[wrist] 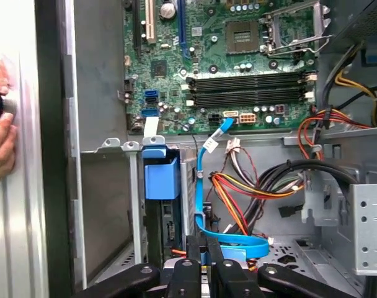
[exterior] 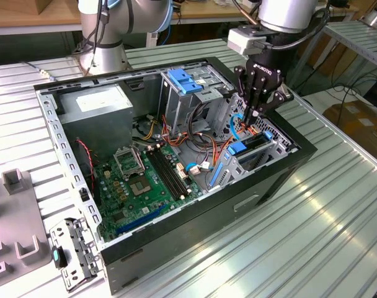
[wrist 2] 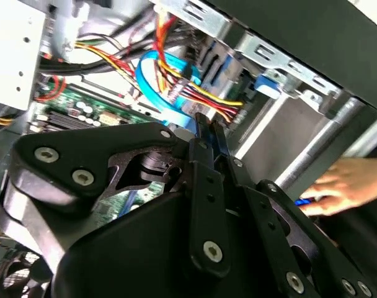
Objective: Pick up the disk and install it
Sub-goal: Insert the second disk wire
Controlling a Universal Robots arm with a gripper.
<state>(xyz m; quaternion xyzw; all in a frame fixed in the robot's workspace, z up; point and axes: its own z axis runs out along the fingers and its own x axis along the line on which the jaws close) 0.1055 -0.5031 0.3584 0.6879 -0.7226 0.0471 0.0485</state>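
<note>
Seemingly the disk (wrist: 160, 177) stood on edge in the drive cage (exterior: 276, 144), so the gripper (exterior: 255, 113), pinched closed on nothing beside the blue cable (wrist: 199, 186), needed a straight, cable-clear seating push.

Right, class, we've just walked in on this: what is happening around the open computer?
A robot arm's black hand is lowered into the drive-cage corner of an open black computer case, at the exterior view's right. Its fingers are drawn together beside a flat blue cable. Just below it, the disk with blue plastic rails appears to sit in its bay. In both wrist views, a person's hand is held out beyond the case's outer wall.
</note>
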